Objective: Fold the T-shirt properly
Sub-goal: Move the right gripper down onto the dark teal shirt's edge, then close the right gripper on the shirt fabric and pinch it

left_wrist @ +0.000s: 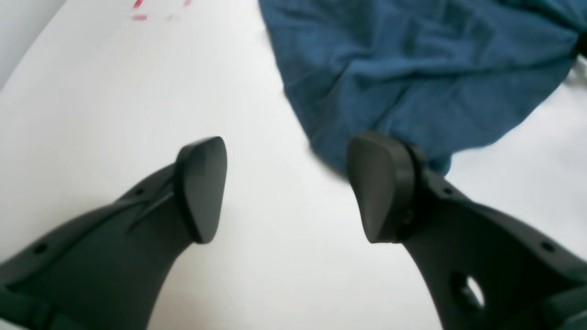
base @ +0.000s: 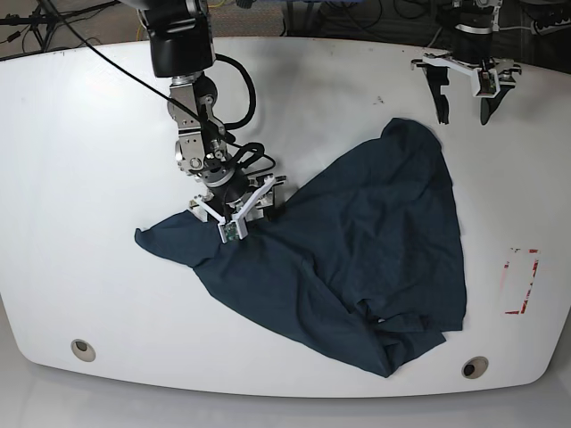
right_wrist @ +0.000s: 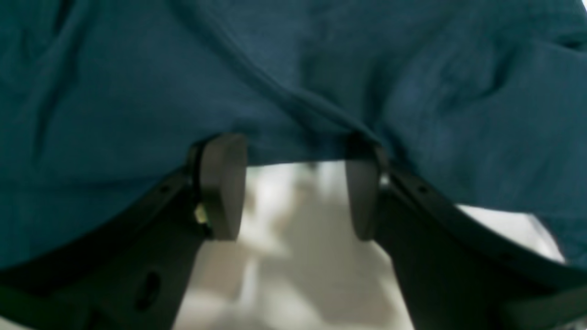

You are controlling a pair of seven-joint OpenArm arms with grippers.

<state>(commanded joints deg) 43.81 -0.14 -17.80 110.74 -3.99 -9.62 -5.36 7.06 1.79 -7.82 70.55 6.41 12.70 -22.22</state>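
Observation:
The dark navy T-shirt (base: 357, 250) lies crumpled and spread over the middle and right of the white table (base: 89, 178). My right gripper (base: 259, 203) sits low at the shirt's upper-left edge. In the right wrist view the right gripper (right_wrist: 293, 146) is open, and the T-shirt (right_wrist: 293, 68) lies beneath and beyond both fingertips. My left gripper (base: 462, 111) hangs open at the back right, just beyond the shirt's top corner. In the left wrist view the left gripper (left_wrist: 284, 151) holds nothing, and the T-shirt (left_wrist: 412, 68) reaches its right fingertip (left_wrist: 380, 183).
A red tape mark (base: 520, 281) is on the table at the right, also seen as the red tape mark (left_wrist: 139, 17). Two round holes (base: 82, 349) (base: 475, 366) sit near the front edge. Cables (base: 357, 13) run behind the table's back edge.

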